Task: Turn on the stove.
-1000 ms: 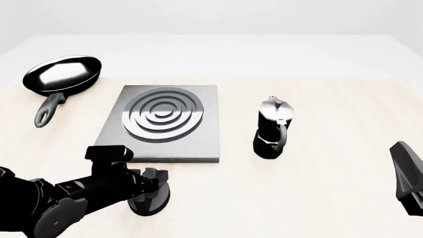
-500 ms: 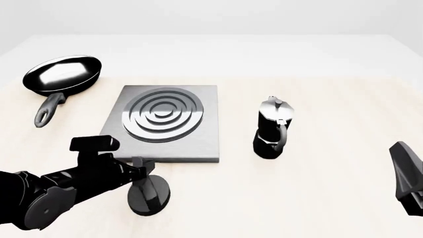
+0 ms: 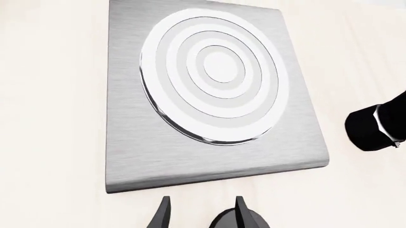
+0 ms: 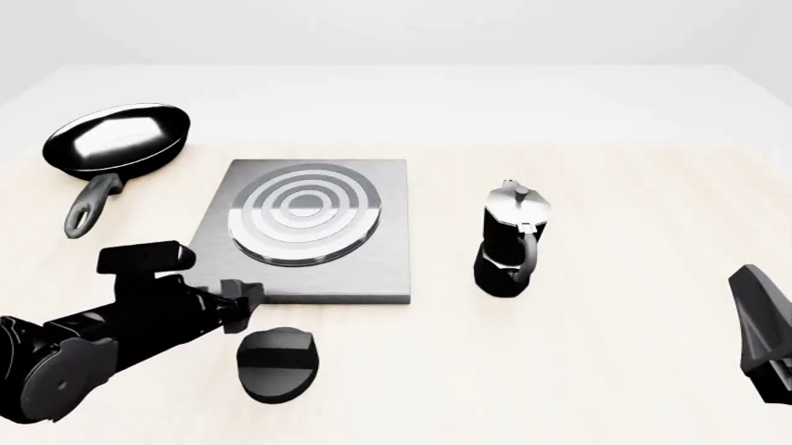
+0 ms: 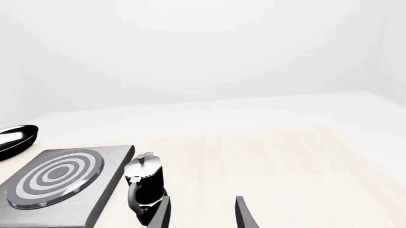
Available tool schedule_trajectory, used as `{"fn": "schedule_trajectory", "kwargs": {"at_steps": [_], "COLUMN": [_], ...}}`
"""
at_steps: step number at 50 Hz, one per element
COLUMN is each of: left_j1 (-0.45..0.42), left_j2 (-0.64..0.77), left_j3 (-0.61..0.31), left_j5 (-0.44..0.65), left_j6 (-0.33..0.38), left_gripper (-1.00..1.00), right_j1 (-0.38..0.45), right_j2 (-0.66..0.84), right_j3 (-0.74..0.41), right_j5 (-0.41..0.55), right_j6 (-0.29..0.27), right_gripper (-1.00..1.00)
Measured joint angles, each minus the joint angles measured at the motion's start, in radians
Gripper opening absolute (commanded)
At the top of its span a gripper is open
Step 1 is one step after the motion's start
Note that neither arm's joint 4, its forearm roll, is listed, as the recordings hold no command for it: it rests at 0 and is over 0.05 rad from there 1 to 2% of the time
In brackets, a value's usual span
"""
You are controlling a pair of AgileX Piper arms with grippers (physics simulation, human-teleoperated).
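Sitting at the table's centre, a little toward 9 o'clock, the stove (image 4: 303, 236) shows pale burner rings, with the black knob (image 4: 277, 363) just off its near edge at 6 o'clock. The left gripper (image 4: 244, 303) hangs between knob and stove edge, its fingers (image 3: 163, 216) parted and holding nothing. At 3 o'clock of the stove stands a moka pot (image 4: 510, 243), a frying pan (image 4: 114, 148) lies at 10 o'clock, and the right gripper (image 5: 201, 213) is spread open and empty at the table's right.

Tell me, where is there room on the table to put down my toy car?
Bare wood lies between the moka pot and the right end effector, and behind the stove toward the far edge. It is crowded near the knob, where the left end effector sits beside the stove's front edge.
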Motion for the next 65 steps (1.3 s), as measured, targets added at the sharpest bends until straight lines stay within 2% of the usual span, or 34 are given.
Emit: {"fn": "schedule_trajectory", "kwargs": {"at_steps": [10,26,39,49,56,65], "left_j1": [0.031,0.074,0.100,0.125,0.107,0.098], "left_j2": [-0.157,-0.575,-0.938,-1.213,-1.322,-1.386], "left_j3": [-0.009,0.011,0.053,0.049,0.039,0.041], "left_j5": [0.091,0.304,0.487,0.655,0.709,0.737], "left_j6": [0.065,0.190,0.195,0.214,0.259,0.288], "left_gripper": [1.00,1.00,1.00,1.00,1.00,1.00], "right_j1": [0.000,0.001,0.006,0.008,0.009,0.010], "right_j2": [0.001,0.002,0.008,0.010,0.018,0.029], "right_j3": [0.000,0.000,0.000,0.000,0.000,0.000], "right_j5": [0.000,0.001,-0.001,-0.001,-0.007,-0.016], "right_j6": [-0.001,-0.004,-0.002,0.000,0.001,0.003], "right_gripper": [1.00,1.00,1.00,1.00,1.00,1.00]}}
